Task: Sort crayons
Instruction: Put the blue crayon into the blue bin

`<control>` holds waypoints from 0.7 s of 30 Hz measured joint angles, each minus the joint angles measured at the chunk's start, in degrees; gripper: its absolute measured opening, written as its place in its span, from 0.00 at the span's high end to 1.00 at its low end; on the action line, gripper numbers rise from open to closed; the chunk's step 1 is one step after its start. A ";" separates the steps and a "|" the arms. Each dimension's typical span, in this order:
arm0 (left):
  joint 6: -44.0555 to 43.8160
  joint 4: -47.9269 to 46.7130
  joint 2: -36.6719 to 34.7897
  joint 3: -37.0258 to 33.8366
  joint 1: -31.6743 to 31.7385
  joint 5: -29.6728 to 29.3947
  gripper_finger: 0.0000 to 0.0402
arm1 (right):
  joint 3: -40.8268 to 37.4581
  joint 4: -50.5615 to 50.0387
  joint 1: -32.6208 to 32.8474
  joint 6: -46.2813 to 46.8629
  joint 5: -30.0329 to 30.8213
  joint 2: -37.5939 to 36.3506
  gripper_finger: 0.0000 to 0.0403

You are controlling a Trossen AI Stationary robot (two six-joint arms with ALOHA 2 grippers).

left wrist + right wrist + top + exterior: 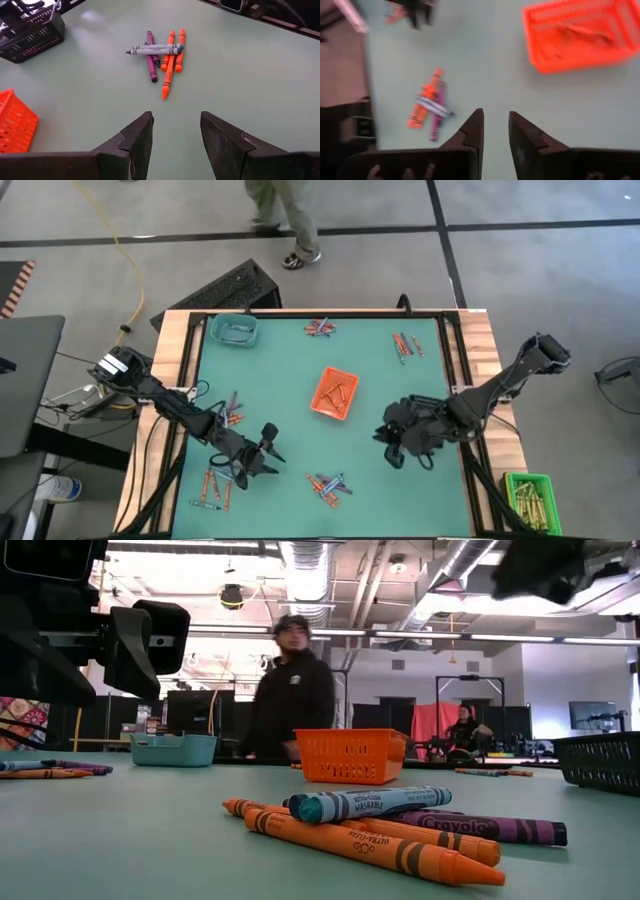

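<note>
While the left gripper (272, 448) hovered low over the green table (280, 370) near its front left part, its jaws stood spread with nothing between them, aimed at a small heap of crayons (160, 52) lying just ahead: three orange, two purple and a blue-grey pair laid across them. The right gripper (392, 445) hung on the right side of the table, its jaws parted by a narrow gap and gripping nothing. Between the arms sat the orange tray (335, 393), with a few orange crayons inside. Other crayons lay scattered in clusters at the back edge, the right rear and the left front. A teal tray (233, 330) stood at the back left corner. A person (292, 690) stood behind the table.
</note>
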 joint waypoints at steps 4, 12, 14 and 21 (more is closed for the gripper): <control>-0.38 -0.01 0.00 0.00 0.00 0.22 0.61 | 0.00 6.81 1.43 -5.85 0.00 0.00 0.79; -1.70 2.01 0.00 0.05 0.02 2.56 0.61 | 0.00 15.25 4.24 -14.22 0.00 0.46 0.79; -2.24 1.61 0.04 0.91 0.02 3.15 0.61 | 0.00 17.35 4.82 -16.15 -0.02 1.64 0.79; -2.53 -3.90 0.09 6.87 0.05 3.17 0.61 | -0.02 26.43 5.44 -24.45 -0.52 9.85 0.79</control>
